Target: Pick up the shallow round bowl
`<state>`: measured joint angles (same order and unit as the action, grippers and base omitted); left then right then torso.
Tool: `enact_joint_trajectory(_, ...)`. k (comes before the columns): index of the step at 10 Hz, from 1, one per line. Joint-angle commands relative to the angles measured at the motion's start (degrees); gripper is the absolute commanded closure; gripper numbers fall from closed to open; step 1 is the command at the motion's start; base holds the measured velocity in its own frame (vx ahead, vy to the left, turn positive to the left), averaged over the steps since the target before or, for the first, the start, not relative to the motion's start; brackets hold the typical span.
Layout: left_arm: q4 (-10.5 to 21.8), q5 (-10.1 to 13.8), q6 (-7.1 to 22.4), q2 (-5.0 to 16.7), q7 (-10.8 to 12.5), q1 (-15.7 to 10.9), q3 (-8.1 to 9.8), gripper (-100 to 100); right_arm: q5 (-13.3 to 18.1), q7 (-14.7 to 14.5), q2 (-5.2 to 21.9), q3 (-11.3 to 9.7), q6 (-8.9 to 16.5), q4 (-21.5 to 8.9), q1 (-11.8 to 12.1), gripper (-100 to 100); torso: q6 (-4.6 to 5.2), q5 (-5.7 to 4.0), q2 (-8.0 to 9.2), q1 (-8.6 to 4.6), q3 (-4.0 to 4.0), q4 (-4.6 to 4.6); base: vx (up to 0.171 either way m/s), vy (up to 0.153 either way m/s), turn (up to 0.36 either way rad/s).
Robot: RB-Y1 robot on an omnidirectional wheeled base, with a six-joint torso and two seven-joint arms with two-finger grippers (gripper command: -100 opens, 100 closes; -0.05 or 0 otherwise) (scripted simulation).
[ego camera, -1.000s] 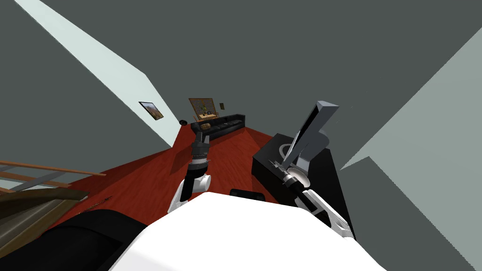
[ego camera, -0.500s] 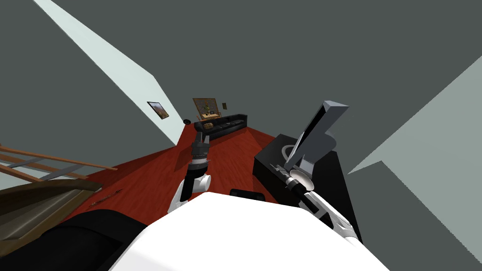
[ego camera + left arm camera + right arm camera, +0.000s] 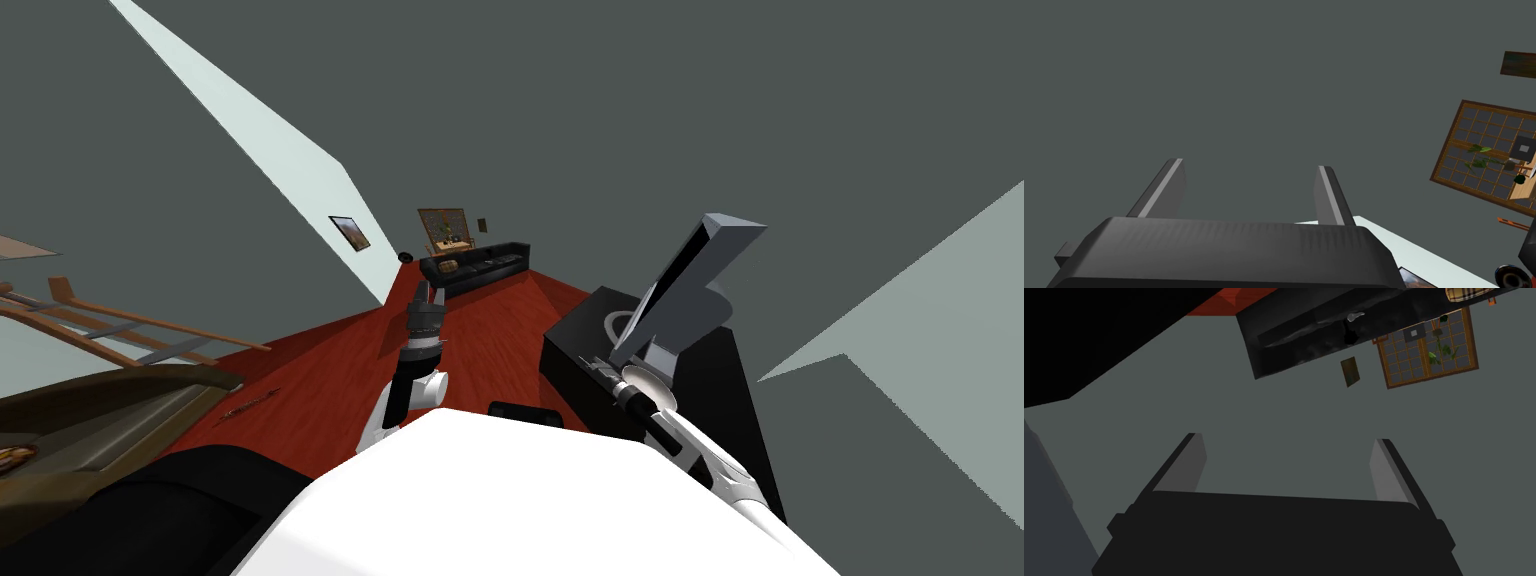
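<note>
A pale round rim (image 3: 612, 322) lies on top of a black cabinet (image 3: 575, 385) at my right, half hidden behind a tilted grey slab (image 3: 690, 285); I cannot tell more of it. My right gripper (image 3: 597, 368) hovers over the cabinet's near corner, just short of that rim. In its wrist view the fingers (image 3: 1194, 460) stand open with nothing between them, pointing at the far wall. My left gripper (image 3: 428, 292) is raised over the red floor, and its fingers (image 3: 1324, 195) are also open and hold nothing.
A red floor (image 3: 320, 370) runs to a black sofa (image 3: 475, 268) under a wooden window (image 3: 445, 228) at the far wall. A wooden railing (image 3: 130, 325) and brown furniture (image 3: 100, 420) stand at the left. A dark bulky shape (image 3: 150, 510) lies near my lower left.
My head camera has swung, so the whole scene has slid rightward and more of the railing and brown furniture shows at the left. My left arm holds its pose; my right arm has shifted a little to the right and back.
</note>
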<state>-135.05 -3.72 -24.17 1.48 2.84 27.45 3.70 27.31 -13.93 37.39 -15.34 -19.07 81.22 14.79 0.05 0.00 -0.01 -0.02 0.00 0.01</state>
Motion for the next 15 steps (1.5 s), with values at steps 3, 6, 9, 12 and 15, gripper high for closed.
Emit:
enact_joint_trajectory(3, 0.0, 0.0, 0.0, 0.0, 0.0, 0.0, 0.0, 0, 1.44, -1.9, 3.04, -1.8, 0.48, -6.17, -1.01, -100, 0.0, 0.0, 0.0, -0.01, 0.0, 0.0, 0.001, 0.003, 0.097)
enact_joint_trajectory(6, 0.0, 0.0, 0.0, 0.0, 0.0, 0.0, 0.0, 0, 2.06, -2.75, 4.27, -2.72, 0.72, -10.31, -1.57, -100, -0.02, 0.0, -0.01, 0.0, 0.0, 0.0, 0.002, 0.0, 0.082)
enact_joint_trajectory(9, 0.0, 0.0, 0.0, 0.0, 0.0, 0.0, 0.0, 0, 3.15, -4.36, 6.53, -4.6, 1.11, -15.2, -2.55, -100, 0.01, -0.01, 0.0, -0.01, 0.0, 0.0, 0.004, 0.0, 0.087)
enact_joint_trajectory(12, 0.0, 0.0, 0.0, 0.0, 0.0, 0.0, 0.0, 0, 3.62, -5.11, 7.55, -5.54, 1.27, -19.53, -2.98, -100, -0.02, 0.0, -0.02, -0.02, -0.01, 0.0, 0.005, -0.003, 0.081)
enact_joint_trajectory(15, 0.0, 0.0, 0.0, 0.0, 0.0, 0.0, 0.0, 0, 4.37, -6.49, 9.37, -7.38, 1.52, -25.26, -3.74, -100, -0.01, -0.01, -0.03, -0.03, -0.02, 0.0, 0.009, -0.006, 0.104)
